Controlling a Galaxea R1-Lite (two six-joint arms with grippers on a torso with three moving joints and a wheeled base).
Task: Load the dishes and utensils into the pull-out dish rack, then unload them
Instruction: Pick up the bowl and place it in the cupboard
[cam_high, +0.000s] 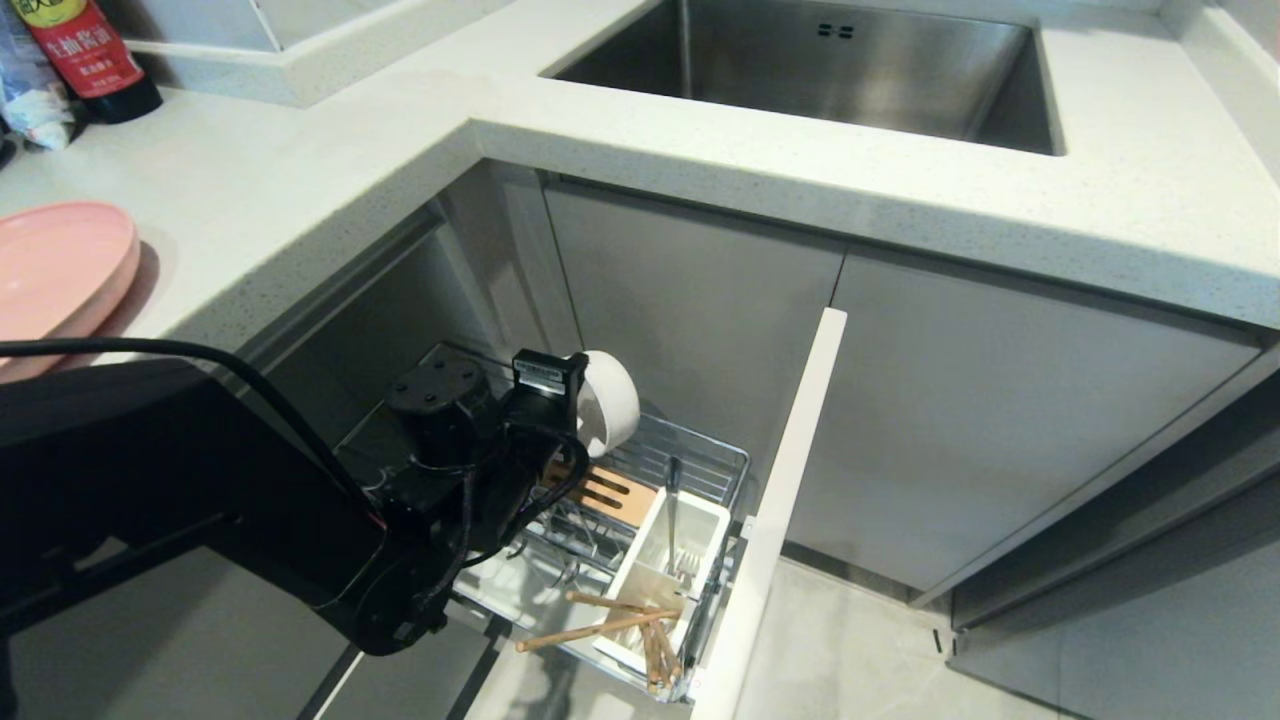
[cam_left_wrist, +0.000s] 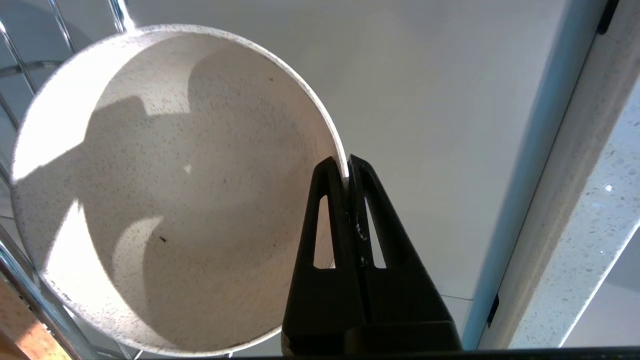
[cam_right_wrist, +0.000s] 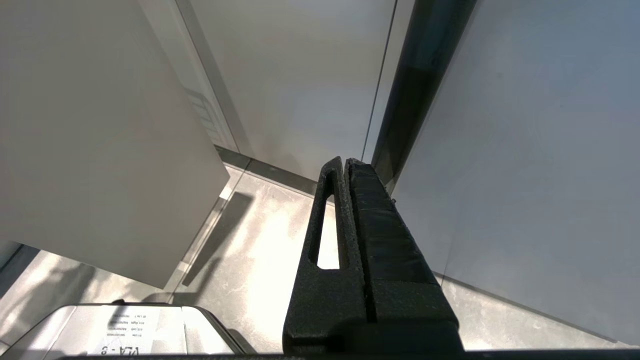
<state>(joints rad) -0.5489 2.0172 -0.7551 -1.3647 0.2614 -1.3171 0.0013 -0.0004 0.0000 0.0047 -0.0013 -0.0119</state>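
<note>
My left gripper (cam_left_wrist: 345, 161) is shut on the rim of the cream speckled bowl (cam_left_wrist: 170, 190), which hangs tipped on its side over the pull-out dish rack (cam_high: 690, 455). From the head, the bowl (cam_high: 612, 402) shows just past the black left arm. Wooden chopsticks (cam_high: 600, 622) lie across the white utensil caddy (cam_high: 655, 560), and the silver fork (cam_high: 672, 505) stands upright in it. The pink plate (cam_high: 60, 265) rests on the counter at the far left. My right gripper (cam_right_wrist: 345, 161) is shut and holds nothing, parked low beside the cabinet fronts.
The rack's narrow white front (cam_high: 790, 480) stands pulled out to the right of the basket. The steel sink (cam_high: 830, 60) is set in the white counter (cam_high: 700, 150) above. A dark sauce bottle (cam_high: 85, 55) stands at the back left.
</note>
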